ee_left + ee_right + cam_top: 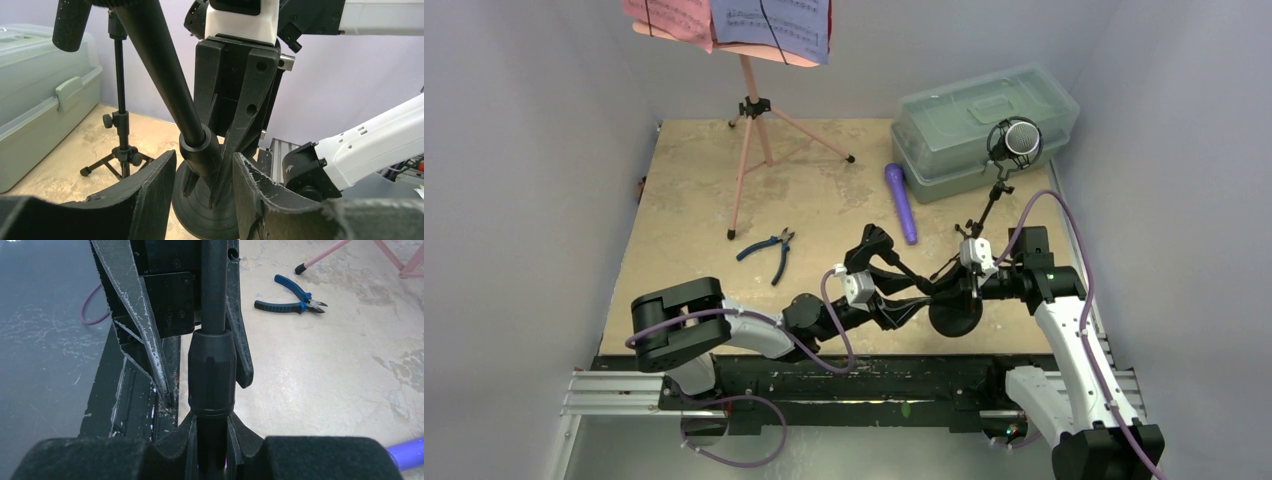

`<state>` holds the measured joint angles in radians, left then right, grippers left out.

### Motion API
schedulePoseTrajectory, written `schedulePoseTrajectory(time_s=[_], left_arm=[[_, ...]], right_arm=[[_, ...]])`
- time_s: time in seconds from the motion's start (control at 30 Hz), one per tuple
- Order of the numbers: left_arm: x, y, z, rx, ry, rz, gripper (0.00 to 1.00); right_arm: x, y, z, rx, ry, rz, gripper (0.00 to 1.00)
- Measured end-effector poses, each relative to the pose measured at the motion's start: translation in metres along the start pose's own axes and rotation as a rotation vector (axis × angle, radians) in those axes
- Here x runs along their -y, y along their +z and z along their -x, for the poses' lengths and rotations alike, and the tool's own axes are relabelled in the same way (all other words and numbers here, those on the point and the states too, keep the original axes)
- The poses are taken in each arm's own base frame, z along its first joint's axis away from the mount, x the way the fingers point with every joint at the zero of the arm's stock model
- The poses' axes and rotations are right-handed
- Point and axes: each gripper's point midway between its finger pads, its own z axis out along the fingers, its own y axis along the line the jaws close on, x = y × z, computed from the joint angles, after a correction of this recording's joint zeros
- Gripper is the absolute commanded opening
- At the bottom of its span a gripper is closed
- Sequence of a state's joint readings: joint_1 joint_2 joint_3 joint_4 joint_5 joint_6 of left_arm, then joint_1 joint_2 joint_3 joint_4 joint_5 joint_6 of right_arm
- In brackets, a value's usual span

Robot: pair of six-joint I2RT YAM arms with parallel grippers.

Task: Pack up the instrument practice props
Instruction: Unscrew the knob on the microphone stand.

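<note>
The black mic support (954, 318) stands at the lower centre of the bench (684, 200), its pole clamped in the closed right hand (211, 440), with the open left hand (204, 170) straddling its collar, so an off-centre squeeze could wrench the pole, clash fingers, or tip the base.

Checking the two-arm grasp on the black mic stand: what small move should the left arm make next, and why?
Probably close the left gripper on the collar of the black mic stand. Its jaws stand open either side of it, above the round base, while the right gripper is shut on the pole, steadying it.
</note>
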<state>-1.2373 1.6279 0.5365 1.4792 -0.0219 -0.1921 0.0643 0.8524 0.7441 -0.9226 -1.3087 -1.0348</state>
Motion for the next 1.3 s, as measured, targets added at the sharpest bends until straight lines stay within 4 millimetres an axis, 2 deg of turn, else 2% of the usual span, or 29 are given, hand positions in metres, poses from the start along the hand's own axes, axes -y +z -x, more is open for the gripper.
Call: schedulePoseTrajectory(time_s=[0.3,0.57,0.77,1.03,1.23,1.3], left_arm=[[0.002,0.007,0.01,0.032,-0.019,-0.003,0.44],[0.0,0.007,0.014,0.042,-0.027,0.01,0.54],[-0.002,0.008,0.023,0.064,-0.029,0.025,0.58],[0.003,0.023,0.043,0.121,-0.061,0.013,0.52],[0.005,0.033,0.054,0.153,-0.088,0.006,0.37],[0.002,0.035,0.052,0.152,-0.095,0.013,0.37]], right_arm=[[0.009,-0.006,0.016,0.081,0.068,-0.03,0.0],[0.012,-0.013,0.035,0.148,0.066,-0.055,0.0],[0.012,-0.013,0.035,0.153,0.074,-0.054,0.0],[0.011,-0.013,0.033,0.153,0.082,-0.053,0.0],[0.011,-0.013,0.033,0.156,0.08,-0.05,0.0],[0.011,-0.012,0.033,0.156,0.081,-0.05,0.0]])
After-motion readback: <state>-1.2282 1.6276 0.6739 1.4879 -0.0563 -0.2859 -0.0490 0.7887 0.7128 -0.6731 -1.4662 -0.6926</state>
